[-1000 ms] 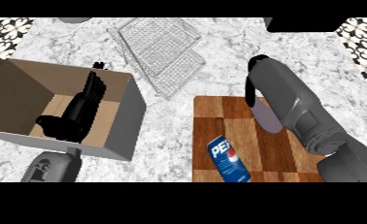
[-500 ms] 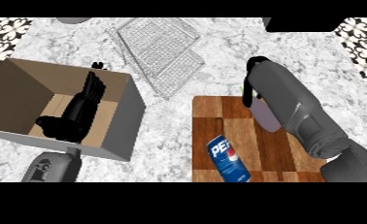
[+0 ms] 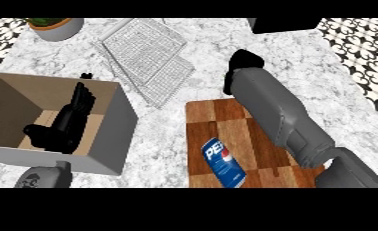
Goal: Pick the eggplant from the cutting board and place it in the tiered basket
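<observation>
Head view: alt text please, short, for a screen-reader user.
The robot's right hand is off the cutting board, beside the wire tiered basket; no eggplant is visible. A Pepsi can lies on the board. The left hand rests over an open cardboard box.

Bare counter [image 3: 184, 35] btwn cutting board [image 3: 221, 125] & tiered basket [image 3: 148, 57] gives passage. Box [image 3: 111, 125] blocks left; blue can [image 3: 224, 162] sits on board's near part.

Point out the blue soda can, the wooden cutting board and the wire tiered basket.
Blue soda can [image 3: 224, 162]: head view, on its labelled side.
Wooden cutting board [image 3: 214, 118]: head view, on a bare part near its far left corner.
Wire tiered basket [image 3: 144, 55]: head view, on the mesh of its upper tier.
</observation>
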